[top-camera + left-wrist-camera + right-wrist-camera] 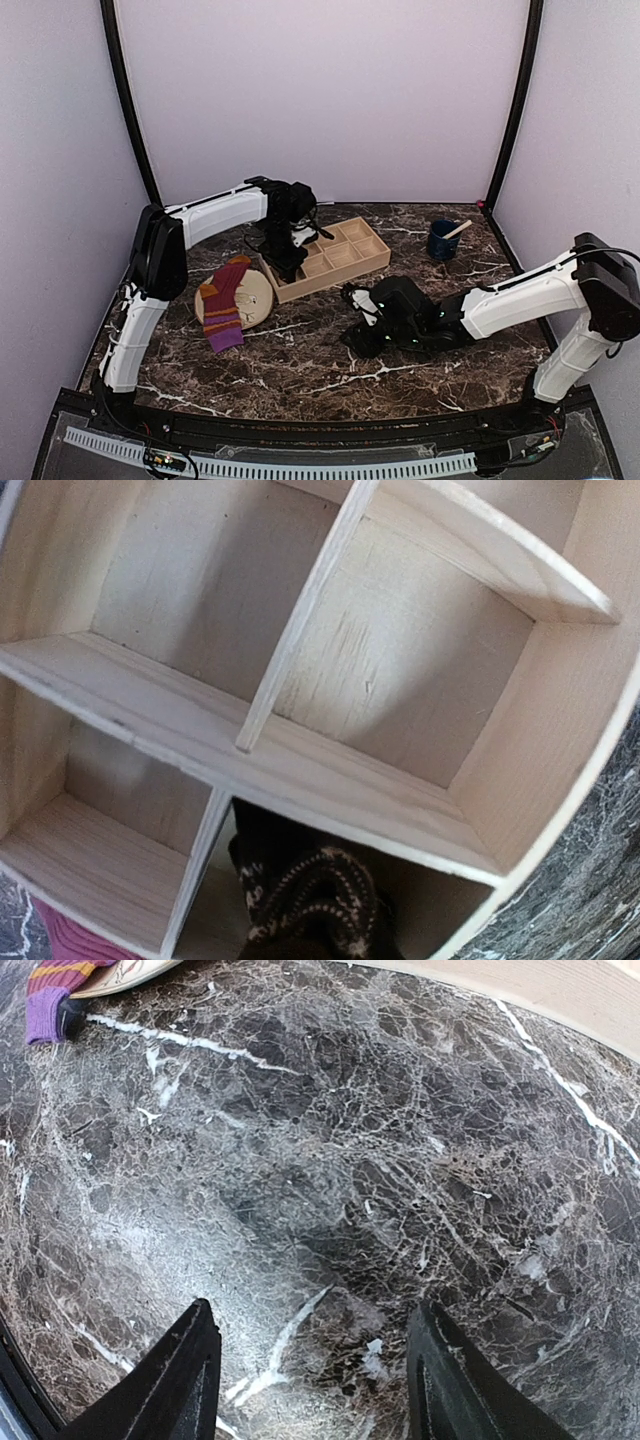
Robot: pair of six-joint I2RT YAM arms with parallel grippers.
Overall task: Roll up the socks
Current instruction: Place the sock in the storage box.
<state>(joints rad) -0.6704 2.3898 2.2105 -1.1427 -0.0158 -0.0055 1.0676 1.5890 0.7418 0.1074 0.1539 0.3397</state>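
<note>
A compartment tray (330, 258) is set mid-table (300, 375), towards the back. A plate (257, 295) is placed just left of it, and a sock (222, 305) is draped across the plate, its near end on the table. The second sock (310, 895) is found at the tray's left-end corner compartment. A cup (442, 240) is stood well right of the tray.

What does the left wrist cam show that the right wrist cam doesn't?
Left wrist only: the wooden tray seen from inside, compartment by compartment, and the black-and-tan sock bunched at the bottom edge; whether it's gripped is unclear. Right wrist only: the right tool, open with nothing between its fingers, and a sliver of the plate. Both: the marble table, a bit of the magenta sock, and some tray wood.
</note>
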